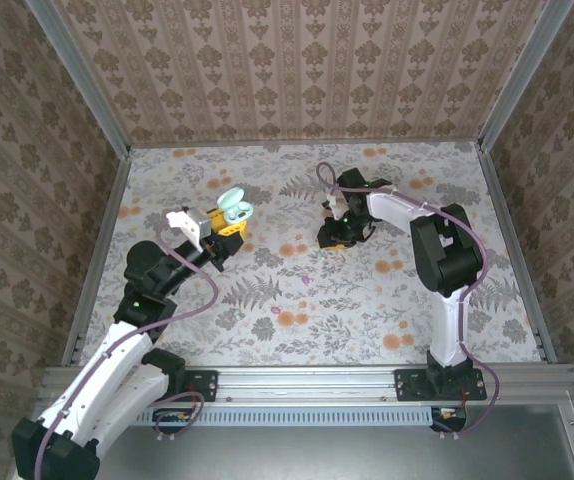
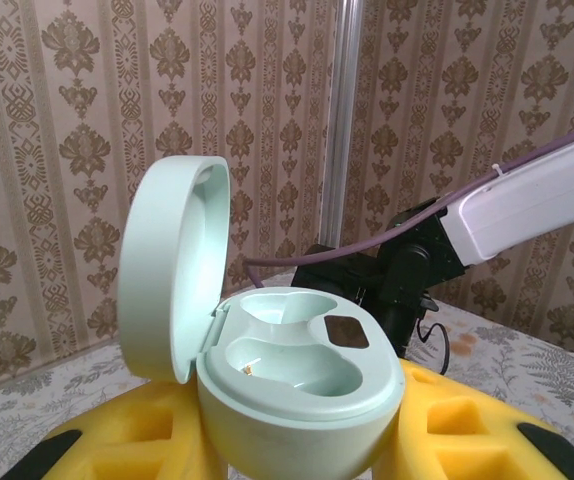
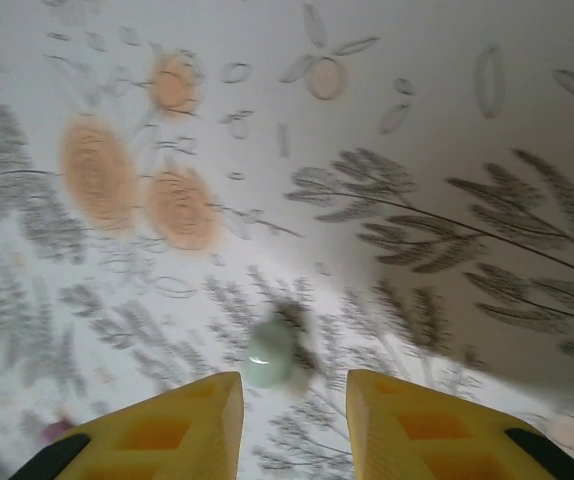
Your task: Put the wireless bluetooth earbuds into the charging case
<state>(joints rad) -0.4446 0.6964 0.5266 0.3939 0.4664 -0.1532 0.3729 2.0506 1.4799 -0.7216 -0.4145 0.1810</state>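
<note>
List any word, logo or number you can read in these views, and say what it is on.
None can be read. The mint charging case, its dark inner patch, the blurred mint earbud and the floral table show no legible text.

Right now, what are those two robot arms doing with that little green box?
The left gripper is holding a mint charging case up off the table, with its lid flipped open and its wells looking empty. The right gripper points down at the flowery table with its jaws apart, just above a tiny mint earbud lying there. It has not picked the earbud up yet, so nothing is in the case.
</note>
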